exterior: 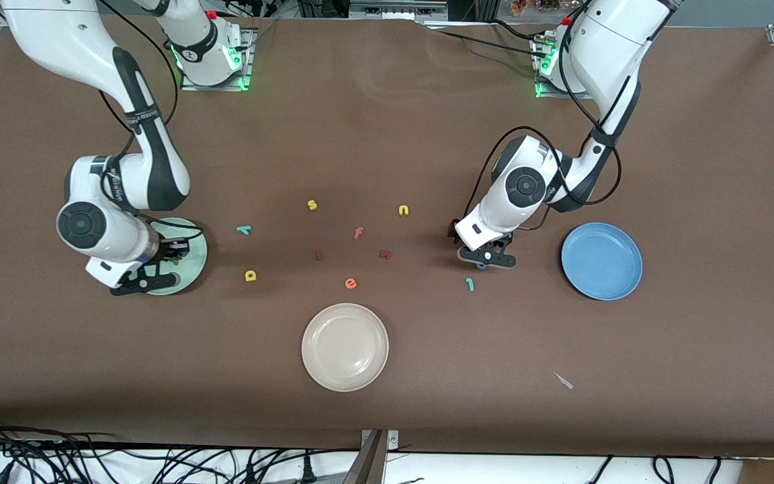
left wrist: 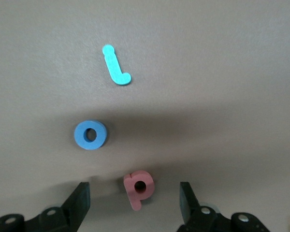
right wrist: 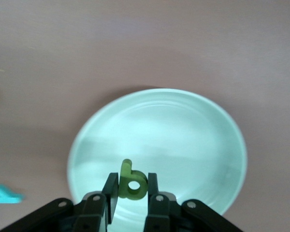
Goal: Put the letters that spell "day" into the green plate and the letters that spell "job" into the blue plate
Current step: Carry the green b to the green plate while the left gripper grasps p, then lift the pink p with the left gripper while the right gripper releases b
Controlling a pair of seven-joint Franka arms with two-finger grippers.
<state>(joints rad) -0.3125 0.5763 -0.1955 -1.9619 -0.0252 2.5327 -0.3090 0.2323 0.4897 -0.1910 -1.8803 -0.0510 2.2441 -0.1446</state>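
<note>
My right gripper (right wrist: 131,191) (exterior: 173,252) is shut on a dark green letter (right wrist: 132,182) and hangs low over the pale green plate (right wrist: 183,130) (exterior: 193,266). My left gripper (left wrist: 134,200) (exterior: 485,262) is open just above the table, one finger on each side of a salmon "b" (left wrist: 138,187) with a gap both ways. Close by lie a blue "o" (left wrist: 90,135) and a teal "j" (left wrist: 116,65) (exterior: 469,284). The blue plate (exterior: 602,261) sits toward the left arm's end. A teal "y" (exterior: 244,230) and a yellow "a" (exterior: 250,275) lie beside the green plate.
A cream-white plate (exterior: 345,347) sits nearer the front camera at mid-table. Scattered in the middle are a yellow "s" (exterior: 312,205), a yellow "n" (exterior: 404,210), a salmon "f" (exterior: 359,232), an orange "e" (exterior: 351,284) and two small red letters (exterior: 385,254).
</note>
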